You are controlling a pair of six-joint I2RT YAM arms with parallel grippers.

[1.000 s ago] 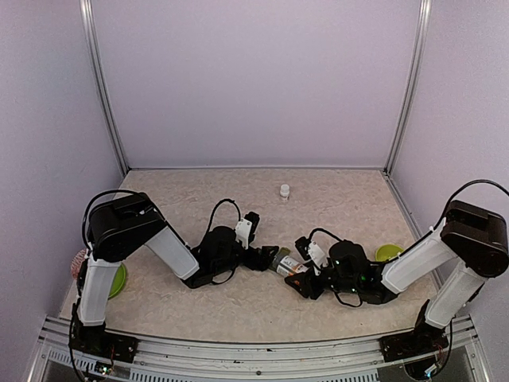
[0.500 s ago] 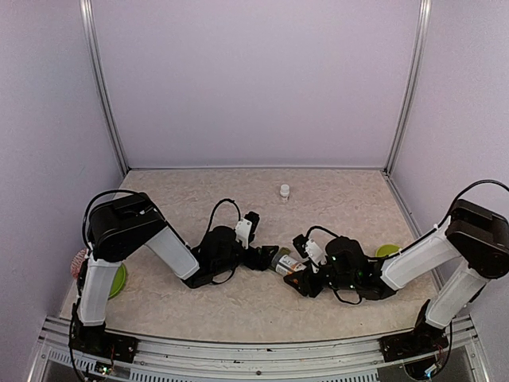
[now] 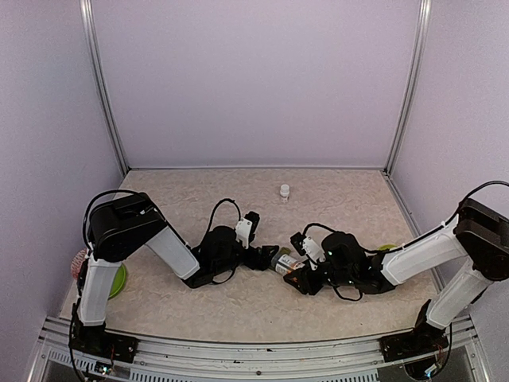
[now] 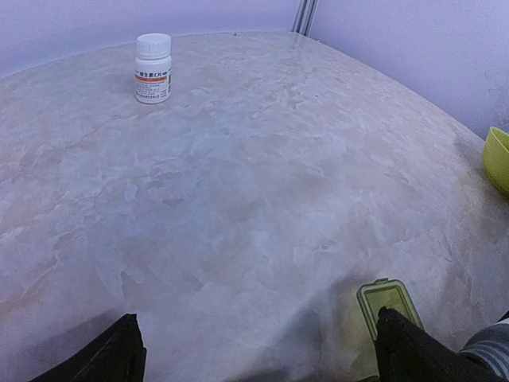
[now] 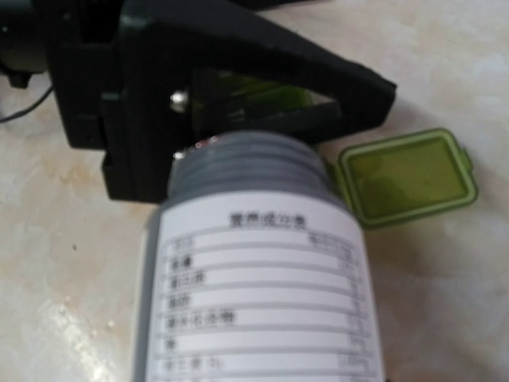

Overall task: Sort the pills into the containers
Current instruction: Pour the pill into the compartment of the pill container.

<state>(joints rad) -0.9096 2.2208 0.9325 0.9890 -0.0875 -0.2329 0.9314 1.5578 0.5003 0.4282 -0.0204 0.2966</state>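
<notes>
1. At mid-counter (image 4: pixel 238 175), the pill box (image 5: pixel 406 175) lies between the two hands, one lid flipped open.
2. Left hand (image 4: pixel 258 338): fingers wide apart, gripping nothing; the box lies just beside one finger.
3. Right hand (image 3: pixel 301 274): clamped on a grey bottle (image 5: pixel 254 263), whose ribbed top is just beside the open lid.
4. A white bottle (image 4: pixel 153 68) stands upright at the far side; a lime bowl (image 4: pixel 498 159) sits at the right edge.

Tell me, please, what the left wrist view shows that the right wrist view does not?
Only the left wrist view: a white bottle standing upright far off and the edge of a lime bowl. Only the right wrist view: a grey labelled bottle close up, its top by the pill box. Both: the left gripper, the box's open lid and the table.
</notes>
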